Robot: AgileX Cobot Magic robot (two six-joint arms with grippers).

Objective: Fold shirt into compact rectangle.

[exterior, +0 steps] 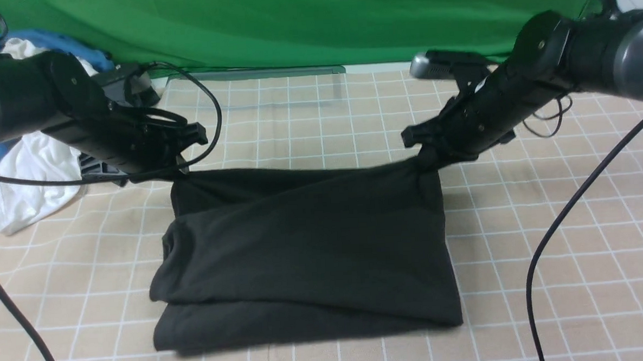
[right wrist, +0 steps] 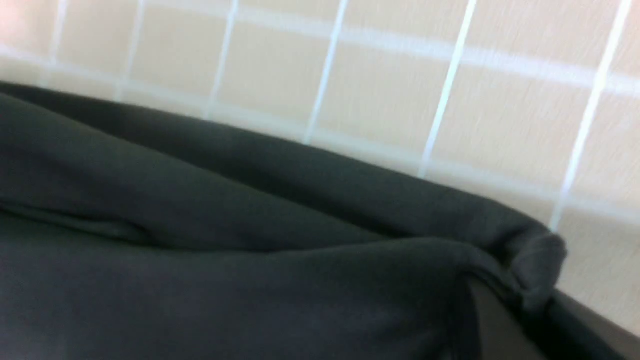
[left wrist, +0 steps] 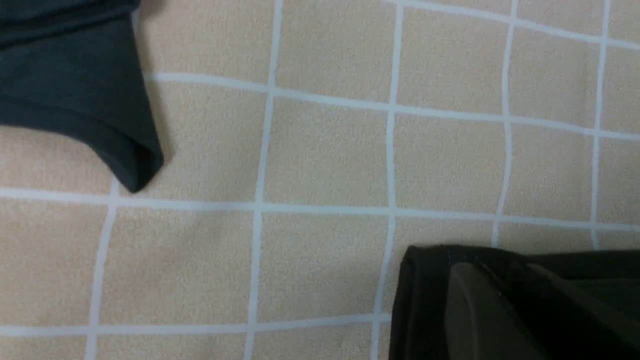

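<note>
The black fabric shirt [exterior: 313, 246], folded into a rough rectangle with uneven layers, lies on the beige cloth table covering with white grid lines [exterior: 575, 278], its bulk on the near side of both grippers. At its far edge, the black left gripper [exterior: 182, 167] is closed on the far left corner, and the black right gripper [exterior: 428, 162] pinches bunched fabric at the far right corner. Beyond, a green cloth backdrop [exterior: 314, 23] spans the table's far side.

Green curtain [exterior: 314, 23] behind a beige, white-gridded tabletop [exterior: 562, 235]
</note>
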